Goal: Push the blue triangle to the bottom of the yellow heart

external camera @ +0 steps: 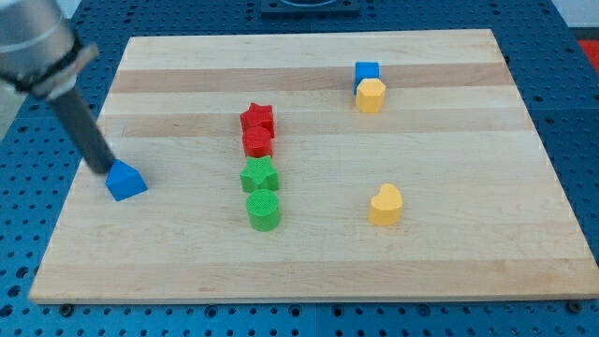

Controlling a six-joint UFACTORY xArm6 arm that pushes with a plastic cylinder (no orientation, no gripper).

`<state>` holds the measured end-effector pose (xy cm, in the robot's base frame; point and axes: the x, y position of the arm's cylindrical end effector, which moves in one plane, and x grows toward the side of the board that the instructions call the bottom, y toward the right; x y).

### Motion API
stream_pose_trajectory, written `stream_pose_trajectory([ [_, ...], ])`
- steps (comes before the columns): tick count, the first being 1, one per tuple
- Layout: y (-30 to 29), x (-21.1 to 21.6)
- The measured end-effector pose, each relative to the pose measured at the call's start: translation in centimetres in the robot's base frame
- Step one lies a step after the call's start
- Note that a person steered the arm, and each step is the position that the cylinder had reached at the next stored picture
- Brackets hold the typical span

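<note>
The blue triangle [124,180] lies near the board's left edge. The yellow heart [385,205] sits right of centre, far to the right of the triangle. My tip [101,171] rests on the board just at the triangle's upper left, touching or nearly touching it. The dark rod slants up to the view's top left.
A red star [257,119] and a red block [257,141] stand above a green star [259,174] and a green cylinder [264,211] in a column at centre. A blue cube [366,71] and a yellow hexagon [371,95] sit at the top right. The wooden board [309,271] lies on a blue table.
</note>
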<state>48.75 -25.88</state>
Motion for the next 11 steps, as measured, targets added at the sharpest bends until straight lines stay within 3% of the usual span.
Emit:
stream_pose_trajectory([
  [4, 6.2, 3.6],
  [6, 2.1, 6.6],
  [7, -0.8, 2.7],
  [8, -0.7, -5.6],
  [9, -0.1, -6.2],
  [11, 5.0, -1.1],
])
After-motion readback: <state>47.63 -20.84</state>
